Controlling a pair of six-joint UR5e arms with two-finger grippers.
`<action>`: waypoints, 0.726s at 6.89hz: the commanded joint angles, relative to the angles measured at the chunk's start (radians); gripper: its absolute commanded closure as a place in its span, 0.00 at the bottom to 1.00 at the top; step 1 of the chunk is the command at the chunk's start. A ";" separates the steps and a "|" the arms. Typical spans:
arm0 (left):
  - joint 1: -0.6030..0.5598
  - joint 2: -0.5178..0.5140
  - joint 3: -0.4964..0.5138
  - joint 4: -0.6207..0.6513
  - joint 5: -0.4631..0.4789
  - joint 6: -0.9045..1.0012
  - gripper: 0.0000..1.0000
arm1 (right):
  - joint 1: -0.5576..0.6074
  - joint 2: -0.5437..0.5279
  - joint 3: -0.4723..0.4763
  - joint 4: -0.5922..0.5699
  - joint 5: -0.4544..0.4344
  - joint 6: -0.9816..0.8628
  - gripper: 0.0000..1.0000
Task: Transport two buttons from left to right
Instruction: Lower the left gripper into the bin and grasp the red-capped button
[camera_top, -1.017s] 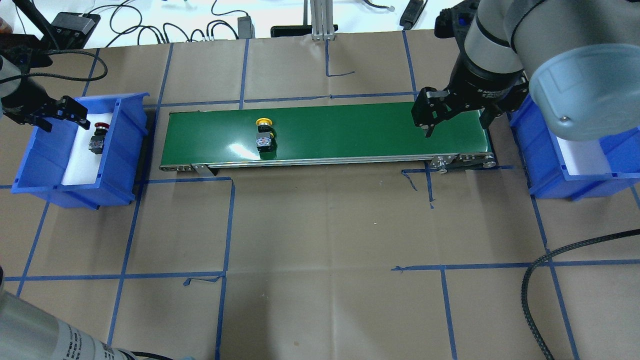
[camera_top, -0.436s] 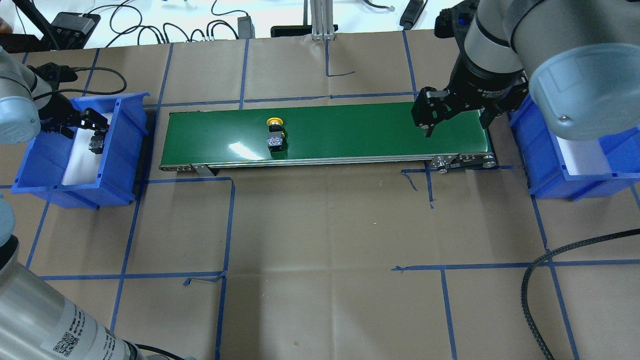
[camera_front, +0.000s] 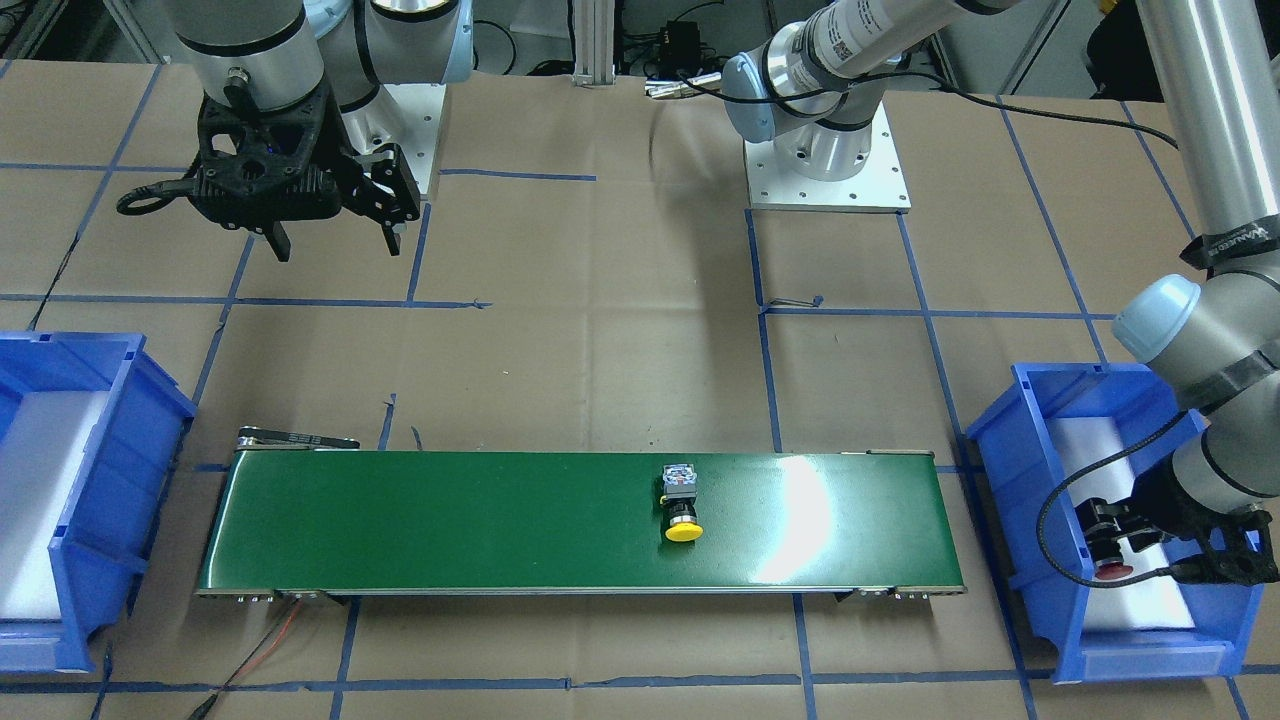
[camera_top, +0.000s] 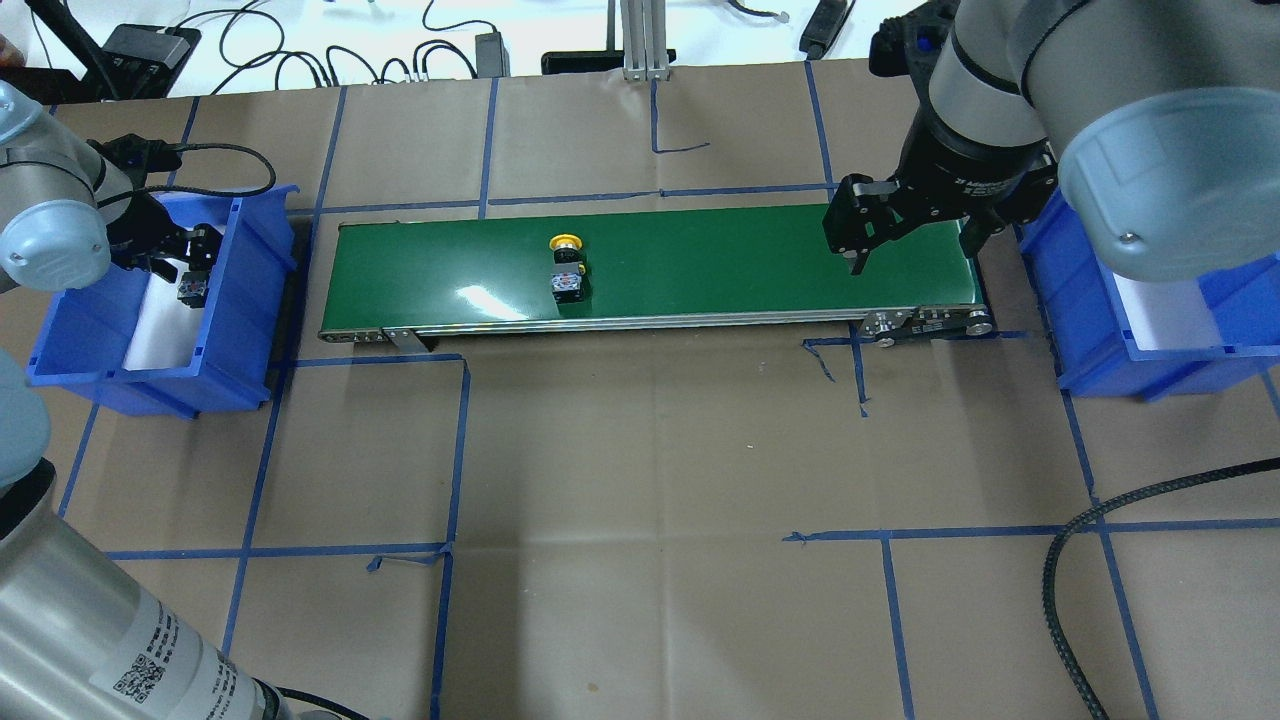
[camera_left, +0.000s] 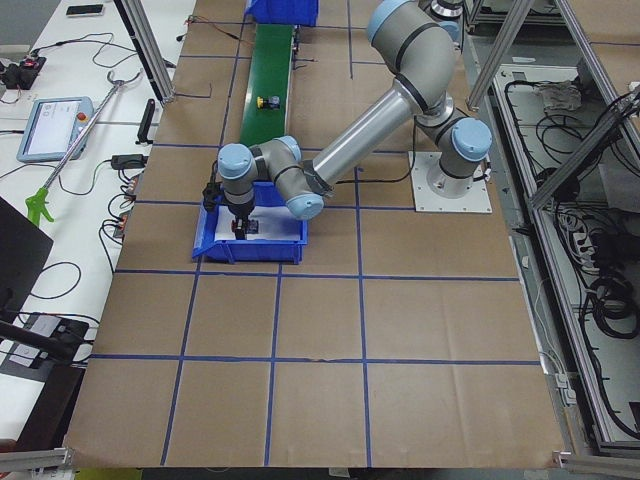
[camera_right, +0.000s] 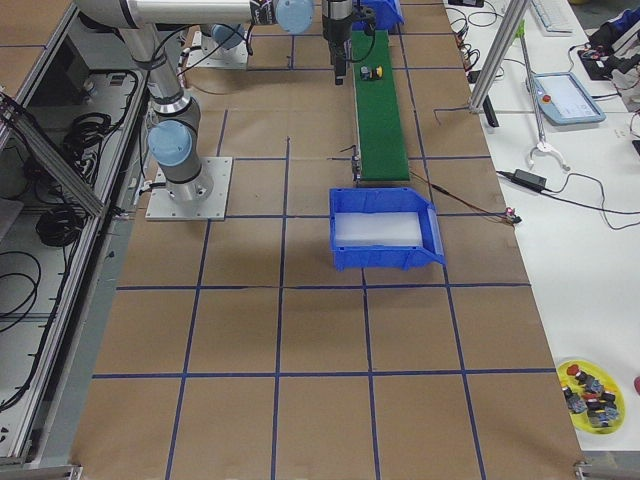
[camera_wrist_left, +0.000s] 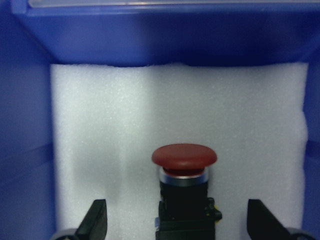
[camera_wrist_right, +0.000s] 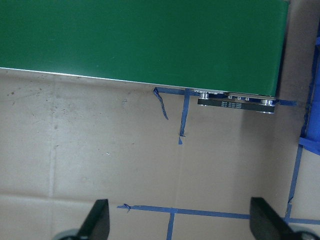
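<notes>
At the desk's left end, the red button (camera_wrist_left: 184, 170) sits on white foam (camera_wrist_left: 125, 125) inside the left bin (camera_top: 245, 300), cap toward the far edge. The left gripper (camera_wrist_left: 177, 225) has swung in from the bin's outer wall and dropped over the button. Its fingers (camera_wrist_left: 96, 220) are spread wide, one on each side of the black body and touching neither side. I judge this the approach to the second pick, with the squeeze not yet made.

The yellow button (camera_top: 566, 268) lies on its side on the green belt (camera_top: 700, 260). It has ridden a little further toward the right end over the last second but is still left of mid-desk, so neither button has been delivered.

The right gripper (camera_top: 915, 250) has not moved. It hangs over the bare table beside the belt's right end with its jaws apart and nothing between them, well apart from the yellow button.

By the right edge, the right bin (camera_top: 1090, 345) shows its white liner, and neither button is in it.
</notes>
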 joint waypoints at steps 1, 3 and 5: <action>-0.010 0.001 0.000 0.000 0.006 -0.004 0.68 | 0.000 0.000 0.001 0.000 0.000 0.000 0.00; -0.005 0.012 0.003 -0.004 0.003 -0.003 0.94 | 0.000 0.000 0.001 0.000 0.000 0.000 0.00; -0.002 0.053 0.010 -0.030 0.005 -0.001 0.97 | 0.000 0.001 0.002 0.000 0.002 0.000 0.00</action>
